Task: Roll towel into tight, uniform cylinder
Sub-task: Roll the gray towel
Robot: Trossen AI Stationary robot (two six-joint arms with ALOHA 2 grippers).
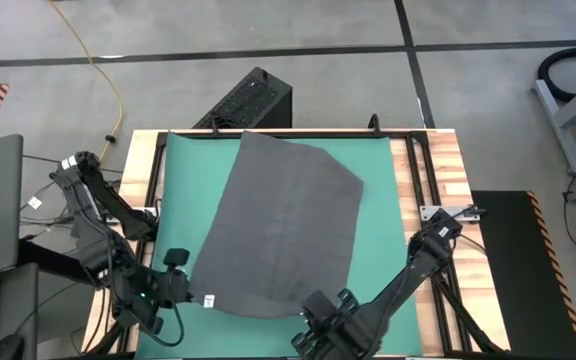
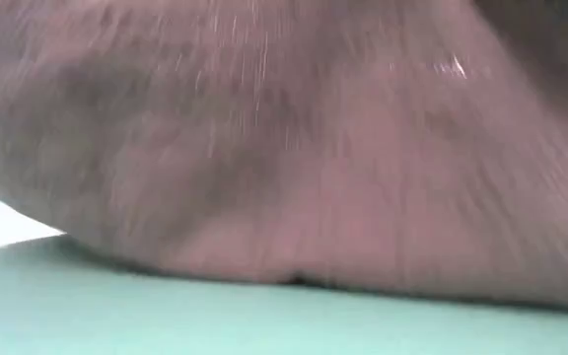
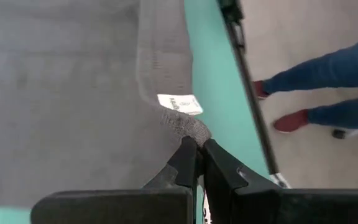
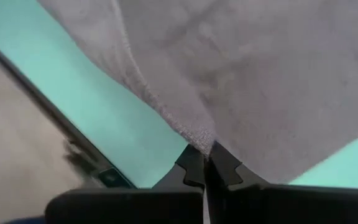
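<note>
Both pairs of jaws are pressed shut, each pinching a corner of the towel. The left gripper has its dark fingertips closed on the corner that carries the small white tag; the cloth bunches up just above the tips. The right gripper clamps the other near corner, where the hem gathers into a small fold between its fingers.

The dark grey towel is spread out over the green mat, its near end held up off it, set at an angle to the mat's edges, with its far corner reaching toward the mat's back edge. In the high view the left gripper sits at the towel's near left corner and the right gripper at its near right corner, both close to the front of the wooden table. A black metal frame runs along the table beside the mat.

The low view is filled by blurred grey cloth resting on the mat. In the left wrist view, a person's legs in blue trousers and red shoes stand on the floor beyond the table.
</note>
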